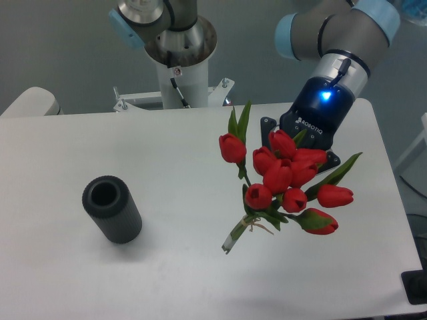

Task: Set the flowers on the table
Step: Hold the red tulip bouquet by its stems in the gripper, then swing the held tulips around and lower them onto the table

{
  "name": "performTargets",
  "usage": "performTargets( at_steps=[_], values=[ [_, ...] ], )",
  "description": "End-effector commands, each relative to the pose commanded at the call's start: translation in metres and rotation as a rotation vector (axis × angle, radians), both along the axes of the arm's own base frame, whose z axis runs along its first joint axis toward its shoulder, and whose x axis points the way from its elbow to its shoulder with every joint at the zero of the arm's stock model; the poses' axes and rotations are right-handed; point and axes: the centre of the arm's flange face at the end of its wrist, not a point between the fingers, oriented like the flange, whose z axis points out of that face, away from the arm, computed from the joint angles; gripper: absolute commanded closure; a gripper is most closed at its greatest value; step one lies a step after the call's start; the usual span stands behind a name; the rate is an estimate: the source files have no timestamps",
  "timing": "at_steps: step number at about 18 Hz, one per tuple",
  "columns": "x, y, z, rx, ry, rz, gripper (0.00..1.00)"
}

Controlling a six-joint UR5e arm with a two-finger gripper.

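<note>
The flowers (283,180), a bunch of red tulips with green leaves and string-tied stems, hang tilted over the right half of the white table (173,167). The cut stem ends (230,243) point down-left, well clear of the tabletop. My gripper (300,148) sits behind and above the blooms and is shut on the flowers. Only parts of its dark fingers (268,127) show past the blooms.
A dark grey ribbed cylinder vase (111,209) stands on the left of the table, its opening up. The robot base column (179,73) rises at the table's back edge. The table's right edge runs near the flowers.
</note>
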Motion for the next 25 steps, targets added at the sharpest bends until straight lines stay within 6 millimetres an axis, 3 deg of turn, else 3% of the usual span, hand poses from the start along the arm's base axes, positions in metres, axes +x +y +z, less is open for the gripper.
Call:
performTargets(
  at_steps=[4, 6, 12, 15, 17, 21, 25],
  values=[
    [0.004, -0.005, 0.004, -0.135, 0.122, 0.086, 0.87],
    [0.018, 0.008, 0.005, -0.214, 0.173, 0.109, 0.87],
    [0.055, 0.037, -0.018, -0.465, 0.351, 0.145, 0.87],
    [0.059, 0.032, -0.024, -0.520, 0.400, 0.145, 0.87],
    [0.064, 0.028, -0.038, -0.600, 0.442, 0.148, 0.87],
    [0.098, 0.052, -0.071, -0.796, 0.549, 0.125, 0.87],
    [0.120, 0.070, -0.115, -1.022, 0.661, 0.105, 0.87]
  ],
)
